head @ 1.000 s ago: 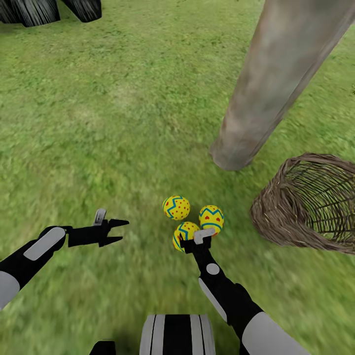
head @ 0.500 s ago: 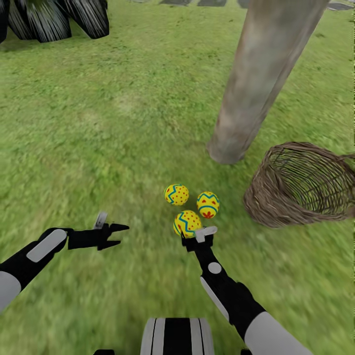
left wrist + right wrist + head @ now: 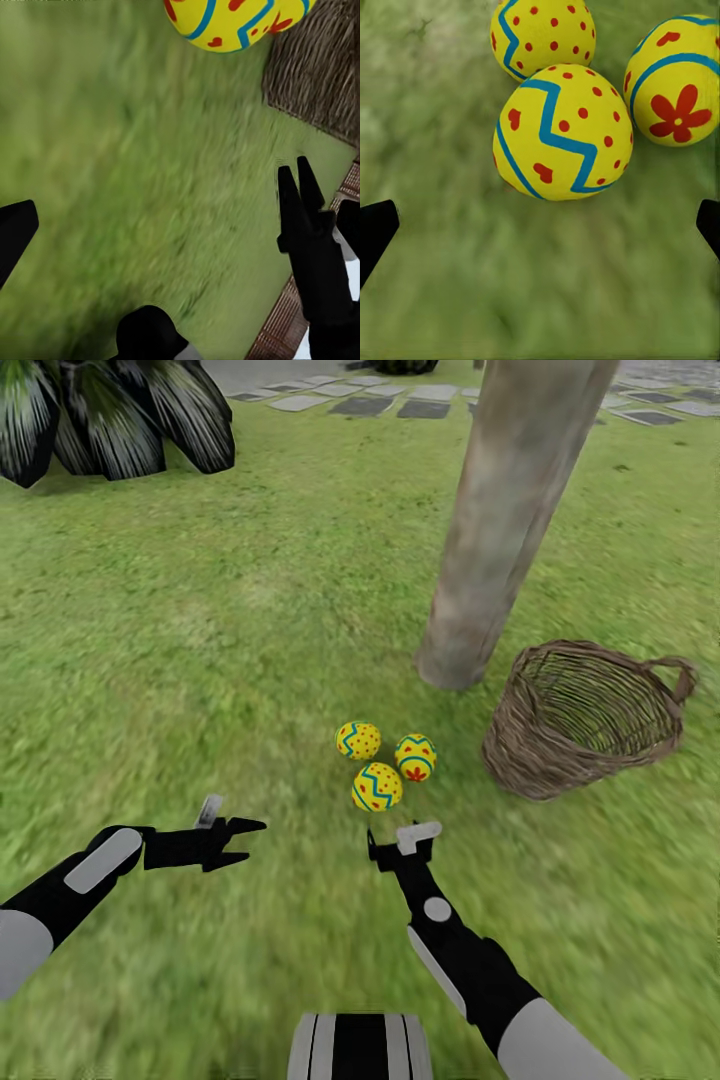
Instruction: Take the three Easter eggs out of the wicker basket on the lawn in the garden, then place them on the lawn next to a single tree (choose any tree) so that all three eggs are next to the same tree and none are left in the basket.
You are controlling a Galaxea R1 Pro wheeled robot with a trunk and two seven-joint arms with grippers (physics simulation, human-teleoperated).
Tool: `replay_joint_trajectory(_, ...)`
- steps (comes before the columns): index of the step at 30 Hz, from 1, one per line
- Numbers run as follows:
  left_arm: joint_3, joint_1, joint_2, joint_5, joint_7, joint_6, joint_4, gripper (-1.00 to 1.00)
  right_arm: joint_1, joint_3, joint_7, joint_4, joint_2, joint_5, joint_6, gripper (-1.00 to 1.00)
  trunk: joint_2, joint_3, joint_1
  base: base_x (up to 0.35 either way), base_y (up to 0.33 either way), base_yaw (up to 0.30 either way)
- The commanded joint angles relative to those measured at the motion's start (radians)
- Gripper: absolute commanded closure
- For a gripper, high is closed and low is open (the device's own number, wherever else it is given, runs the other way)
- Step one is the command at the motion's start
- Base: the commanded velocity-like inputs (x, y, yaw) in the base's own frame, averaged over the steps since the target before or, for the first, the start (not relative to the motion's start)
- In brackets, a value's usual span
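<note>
The wicker basket (image 3: pixel 583 718) stood empty beside the tree (image 3: pixel 500 530). Three Easter eggs (image 3: pixel 378 787) lay clustered on the lawn (image 3: pixel 200 660) nearby. The left gripper (image 3: pixel 240 838) and right gripper (image 3: pixel 400 845) were spread open, holding nothing.

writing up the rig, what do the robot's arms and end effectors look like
Both arms are black with light grey oval panels and pale grey upper segments. The left end effector and the right end effector are black with pointed fingers, each topped by a small grey block.
</note>
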Motion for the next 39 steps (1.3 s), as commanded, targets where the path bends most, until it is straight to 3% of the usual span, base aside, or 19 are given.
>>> replay_joint_trajectory(1,-0.004,-0.001,0.001,-0.005,-0.009,-0.001,0.001,-1.0,0.003,0.004,-0.006,0.001,-0.001,-0.011,-0.024,-1.0,0.0,0.005,-0.001,-0.086,0.0,0.0)
replay_joint_trajectory(18,-0.006,-0.001,-0.004,-0.003,-0.009,-0.001,0.001,-1.0,0.012,0.004,-0.007,0.004,-0.001,-0.019,-0.045,-1.0,0.004,0.081,-0.008,-0.031,0.004,0.0)
replay_joint_trajectory(32,-0.006,-0.001,-0.004,-0.002,-0.009,-0.001,0.001,-1.0,0.012,0.005,-0.007,0.005,0.0,-0.019,-0.045,-1.0,0.007,0.136,-0.015,-0.318,0.044,0.0)
replay_joint_trajectory(39,-0.006,-0.001,-0.016,-0.003,-0.009,-0.001,0.001,-1.0,0.012,0.005,-0.007,0.005,0.0,-0.019,-0.045,-1.0,0.009,0.163,-0.018,-0.339,0.001,0.0)
